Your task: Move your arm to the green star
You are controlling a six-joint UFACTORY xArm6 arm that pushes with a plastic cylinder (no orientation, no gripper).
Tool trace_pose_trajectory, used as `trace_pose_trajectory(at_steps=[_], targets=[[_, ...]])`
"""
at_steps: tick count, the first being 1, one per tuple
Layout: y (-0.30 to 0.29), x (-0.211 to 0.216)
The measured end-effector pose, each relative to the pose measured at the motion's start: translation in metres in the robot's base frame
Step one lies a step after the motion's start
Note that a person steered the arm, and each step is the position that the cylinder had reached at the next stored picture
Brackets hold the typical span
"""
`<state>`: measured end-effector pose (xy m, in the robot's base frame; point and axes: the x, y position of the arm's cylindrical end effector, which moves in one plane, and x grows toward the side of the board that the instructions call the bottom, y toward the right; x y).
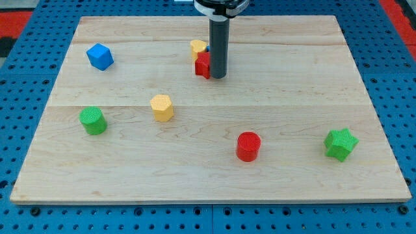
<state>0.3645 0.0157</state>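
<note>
My tip rests near the wooden board's top edge, touching a red block beside a yellow block; being a bare rod, it has no fingers. The green star sits well apart, near the bottom-right corner.

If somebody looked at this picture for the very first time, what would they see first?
Probably the dark rod coming down from the view's top, with my tip right beside a red block and a yellow block behind it. Next, the bright green star sitting alone at the view's lower right, far from my tip. A blue cube also stands out at the upper left of the wooden board.
</note>
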Motion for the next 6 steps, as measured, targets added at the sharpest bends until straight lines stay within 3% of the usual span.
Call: trace_pose_trajectory(at_steps=[1, 3, 4, 5, 6], targets=[[0.032, 0.030], [0.222, 0.100], [0.277, 0.157], [0.274, 0.183], [0.231, 0.196]])
